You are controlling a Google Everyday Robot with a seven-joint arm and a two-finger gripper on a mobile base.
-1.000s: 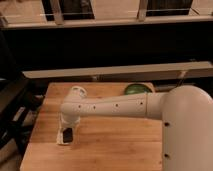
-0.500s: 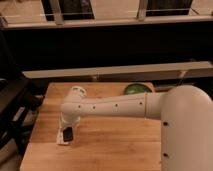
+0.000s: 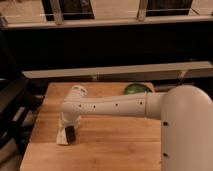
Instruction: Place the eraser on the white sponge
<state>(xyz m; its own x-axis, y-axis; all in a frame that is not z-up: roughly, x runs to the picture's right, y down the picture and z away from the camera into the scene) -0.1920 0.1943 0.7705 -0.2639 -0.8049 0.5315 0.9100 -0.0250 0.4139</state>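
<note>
I can't tell how the jaws stand; the gripper [image 3: 68,128] hangs low over the wooden table's [image 3: 115,145] left side, right at the black eraser [image 3: 71,133], which lies on the white sponge [image 3: 63,136].

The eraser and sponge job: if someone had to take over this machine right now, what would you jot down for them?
Gripper: lowered over the front-left part of the wooden table, right above the white sponge.
Eraser: a small black block at the gripper's tip, lying on or just over the white sponge; contact is hard to judge from this view.
Also there: a green object at the table's back edge, behind the arm.
Done: the eraser has been brought to the sponge.
Left: confirm it rests on the sponge, lift the arm away.
</note>
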